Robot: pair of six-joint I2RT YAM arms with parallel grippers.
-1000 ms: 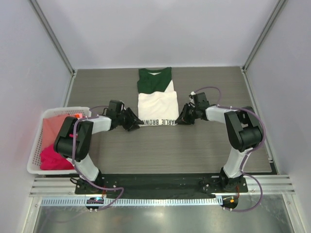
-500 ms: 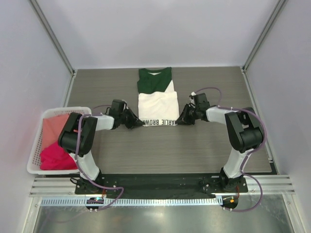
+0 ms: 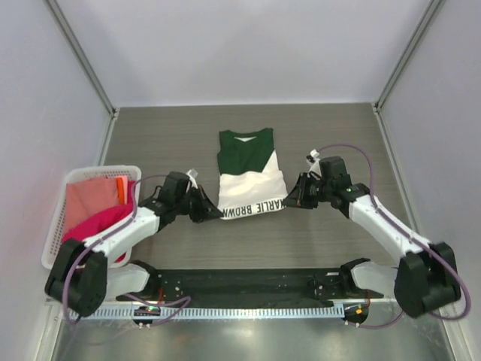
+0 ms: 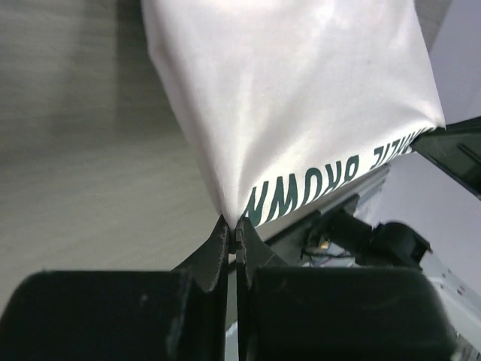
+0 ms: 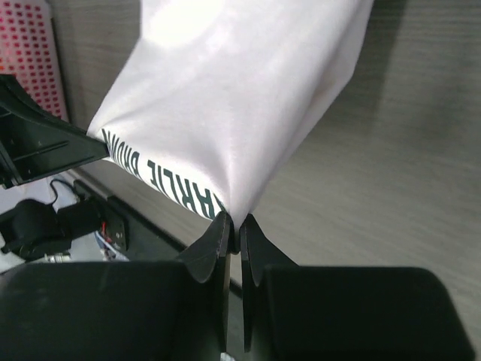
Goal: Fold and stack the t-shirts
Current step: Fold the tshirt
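The left arm (image 3: 120, 233) and right arm (image 3: 379, 223) stretch low and forward over the grey wood-grain table (image 3: 338, 143). The left hand (image 3: 214, 213) and right hand (image 3: 290, 200) clamp the cream-and-green cloth t-shirt (image 3: 250, 184) at its 7 and 5 o'clock corners, mid-table.

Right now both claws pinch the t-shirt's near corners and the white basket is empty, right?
No: the top view shows the white basket holding a salmon-pink shirt and a magenta shirt. The left claw and right claw do pinch the t-shirt's near corners.
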